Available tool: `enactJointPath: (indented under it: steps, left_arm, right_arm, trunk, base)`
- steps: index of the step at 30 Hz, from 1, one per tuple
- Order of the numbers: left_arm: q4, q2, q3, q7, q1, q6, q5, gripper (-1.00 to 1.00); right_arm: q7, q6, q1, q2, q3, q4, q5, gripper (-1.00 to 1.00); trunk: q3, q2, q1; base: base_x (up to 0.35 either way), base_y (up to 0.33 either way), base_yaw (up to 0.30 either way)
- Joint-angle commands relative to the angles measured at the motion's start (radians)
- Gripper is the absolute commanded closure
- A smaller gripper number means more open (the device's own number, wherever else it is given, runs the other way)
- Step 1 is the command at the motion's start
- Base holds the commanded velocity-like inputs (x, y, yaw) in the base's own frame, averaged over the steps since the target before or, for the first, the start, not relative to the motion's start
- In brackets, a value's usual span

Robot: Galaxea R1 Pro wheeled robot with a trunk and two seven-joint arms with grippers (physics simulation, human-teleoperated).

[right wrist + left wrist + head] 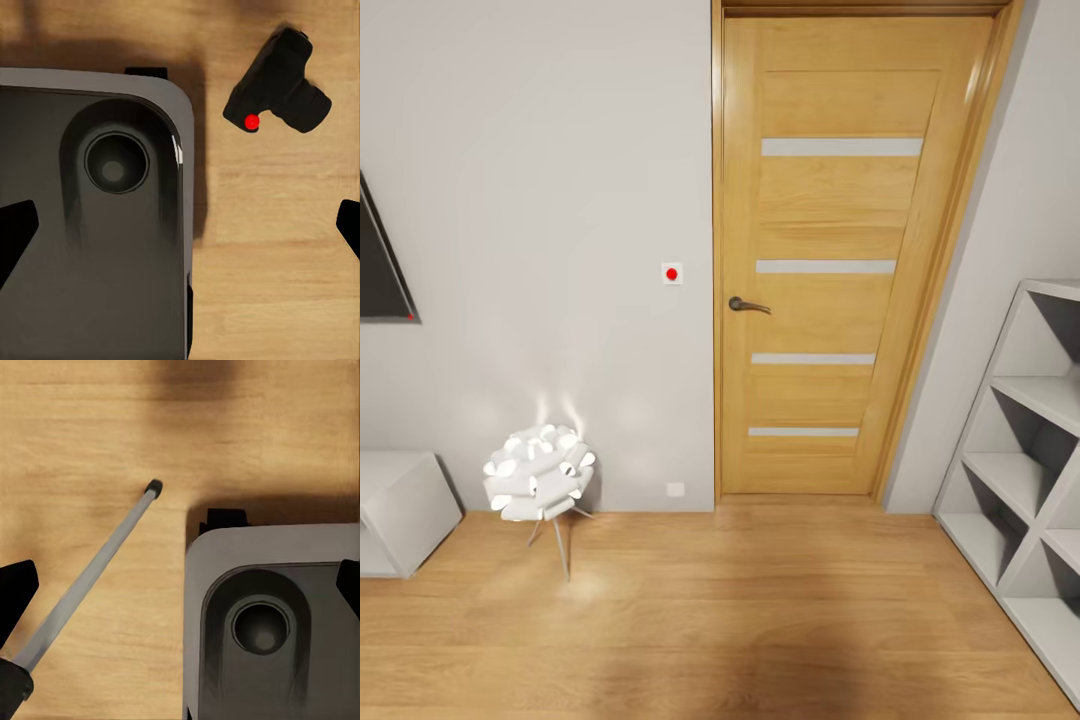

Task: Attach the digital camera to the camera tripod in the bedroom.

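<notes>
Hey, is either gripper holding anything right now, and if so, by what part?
Nothing is held. The digital camera lies on the wood floor, apart from the right gripper. The left gripper is open too, with a camera tripod leg lying below it.

A closed wooden door (830, 260) with four frosted strips and a dark handle (748, 304) stands in a white wall (540, 200). A red-dotted switch (672, 273) sits beside it. On the light wood floor (740, 620) stands a glowing white lamp (540, 472), with a grey cabinet (400, 510) left and white shelves (1030, 450) right.
</notes>
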Motion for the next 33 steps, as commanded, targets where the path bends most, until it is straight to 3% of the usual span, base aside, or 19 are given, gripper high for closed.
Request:
enactJointPath:
  steps: [1, 33]
  left_arm:
    - [-0.001, 0.0, 0.001, 0.0, 0.0, 0.0, 0.0, -1.0]
    - [-0.001, 0.0, 0.001, 0.0, 0.0, 0.0, 0.0, -1.0]
  right_arm:
    - [0.0, -0.003, 0.0, 0.0, 0.0, 0.0, 0.0, -1.0]
    - [0.0, -0.003, 0.0, 0.0, 0.0, 0.0, 0.0, -1.0]
  trunk:
    - [-0.001, 0.0, 0.0]
    - [-0.001, 0.0, 0.0]
  base:
    - [0.232, 0.0, 0.0]
    - [0.265, 0.0, 0.0]
